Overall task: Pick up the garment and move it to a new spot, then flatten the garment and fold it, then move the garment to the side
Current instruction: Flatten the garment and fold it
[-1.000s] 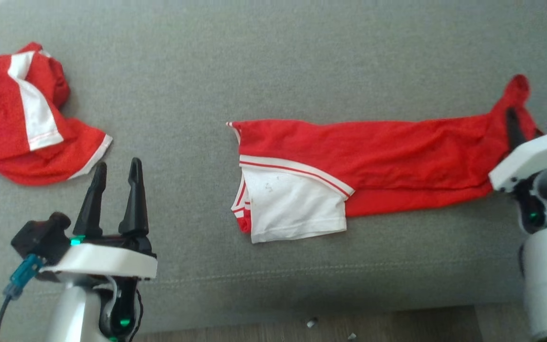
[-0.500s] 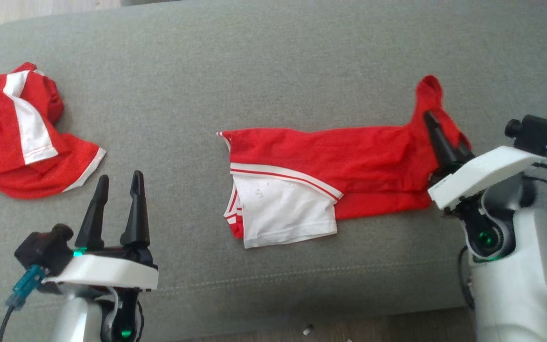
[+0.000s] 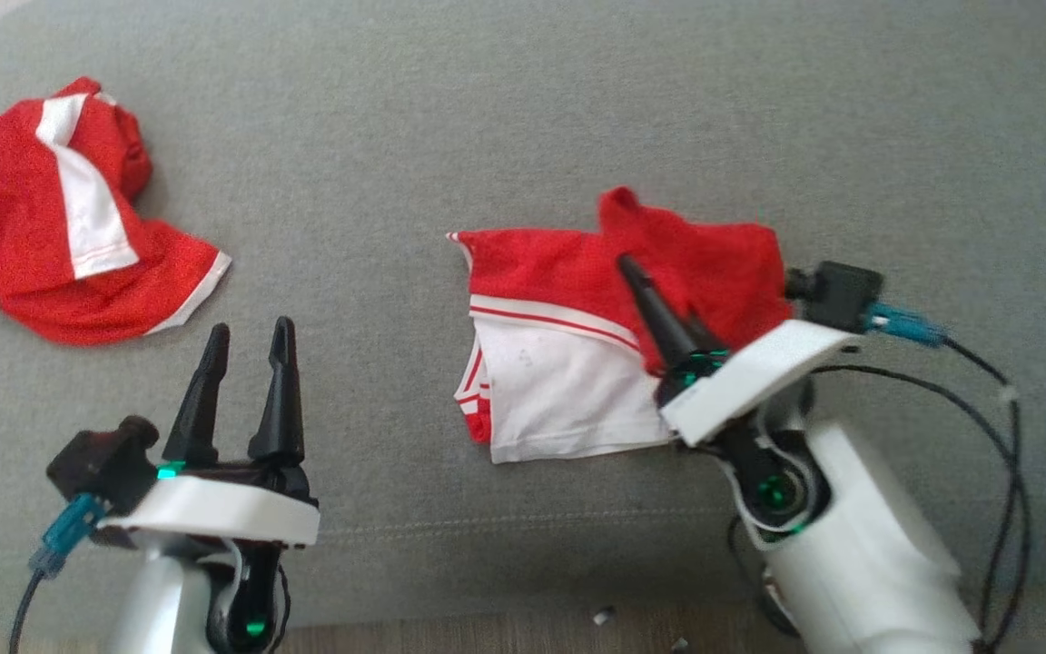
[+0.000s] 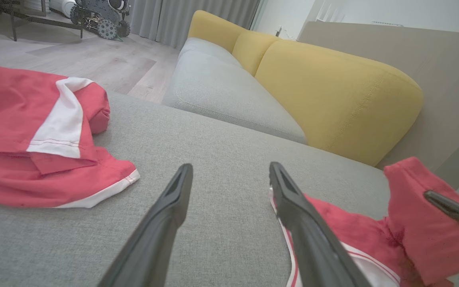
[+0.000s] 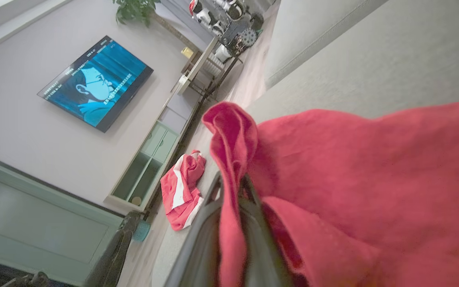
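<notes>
Garment (image 3: 568,381), red with a white part, lies near the middle of the grey cushion (image 3: 487,118). Its right end is raised and doubled over the rest. I see my right gripper (image 3: 636,272) pinched tight on this red end. My left gripper (image 3: 251,329) hangs empty, fingers wide apart, between it and a second red garment (image 3: 60,227) crumpled at the far left.

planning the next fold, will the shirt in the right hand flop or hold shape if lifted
Probably floppy: the shirt drapes and bunches around the right hand. Likely light: one pinched corner carries the folded part. May drag on the cushion.
</notes>
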### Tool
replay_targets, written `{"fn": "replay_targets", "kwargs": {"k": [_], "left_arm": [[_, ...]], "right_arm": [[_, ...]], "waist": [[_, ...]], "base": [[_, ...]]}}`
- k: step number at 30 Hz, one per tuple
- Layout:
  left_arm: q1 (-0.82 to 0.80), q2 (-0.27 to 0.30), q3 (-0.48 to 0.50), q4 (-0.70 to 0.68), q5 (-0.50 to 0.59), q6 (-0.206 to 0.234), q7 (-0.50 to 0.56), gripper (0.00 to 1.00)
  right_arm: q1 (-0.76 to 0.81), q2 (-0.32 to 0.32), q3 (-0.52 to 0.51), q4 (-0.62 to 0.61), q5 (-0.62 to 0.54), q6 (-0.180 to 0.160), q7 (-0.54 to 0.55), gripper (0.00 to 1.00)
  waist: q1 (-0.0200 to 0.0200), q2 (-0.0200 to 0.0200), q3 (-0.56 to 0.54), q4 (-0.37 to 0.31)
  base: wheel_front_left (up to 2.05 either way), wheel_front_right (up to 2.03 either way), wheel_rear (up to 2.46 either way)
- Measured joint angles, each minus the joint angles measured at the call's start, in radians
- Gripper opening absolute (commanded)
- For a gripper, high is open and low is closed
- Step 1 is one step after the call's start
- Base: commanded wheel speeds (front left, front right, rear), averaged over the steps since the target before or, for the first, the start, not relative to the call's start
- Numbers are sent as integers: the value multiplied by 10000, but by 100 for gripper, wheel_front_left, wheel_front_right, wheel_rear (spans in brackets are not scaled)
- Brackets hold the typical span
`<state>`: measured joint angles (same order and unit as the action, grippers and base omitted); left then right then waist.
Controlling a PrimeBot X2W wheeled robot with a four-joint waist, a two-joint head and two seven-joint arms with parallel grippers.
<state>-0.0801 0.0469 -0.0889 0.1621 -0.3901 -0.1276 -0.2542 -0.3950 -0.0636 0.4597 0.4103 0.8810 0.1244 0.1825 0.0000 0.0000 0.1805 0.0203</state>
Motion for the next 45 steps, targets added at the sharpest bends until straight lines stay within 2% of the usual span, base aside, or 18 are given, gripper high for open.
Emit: {"fn": "replay_targets", "kwargs": {"k": [10,16,17,18,25,35,41,45], "left_arm": [[-246,-6,-268,58,-140,0,0,100],[-471,-10,-416,155,-268,0,0,100],[-474,-12,-426,169,-270,0,0,100],[-474,-12,-430,184,-295,0,0,100],[-473,-15,-347,424,-353,0,0,100],[-396,-23,-171,407,-234,0,0,100],[-80,-25,-48,303,-186,0,0,100],[-50,-25,-54,165,-159,0,0,100]], "right_arm": [[-1180,-15,2105,2010,1563,0,-1484,0],[-1970,-58,3480,3175,2970,0,-2408,0],[-2059,-63,3708,3313,3170,0,-2520,47],[-2133,-63,3923,3428,3308,0,-2619,100],[-2689,-63,5083,3659,4368,0,-3227,100],[-3665,-61,5396,3691,4884,0,-3939,100],[-4349,-115,4763,4571,3917,0,-4226,100],[-4595,-654,4353,5095,2406,0,-4307,100]], "waist": [[0,0,489,485],[0,0,738,777],[1,0,761,801],[1,0,776,816],[1,0,693,643],[1,0,295,68],[1,0,-6,-391],[1,0,-144,-584]], "base": [[0,0,0],[0,0,0],[0,0,0],[0,0,0],[0,0,0],[0,0,0],[0,0,0],[0,0,0]]}}
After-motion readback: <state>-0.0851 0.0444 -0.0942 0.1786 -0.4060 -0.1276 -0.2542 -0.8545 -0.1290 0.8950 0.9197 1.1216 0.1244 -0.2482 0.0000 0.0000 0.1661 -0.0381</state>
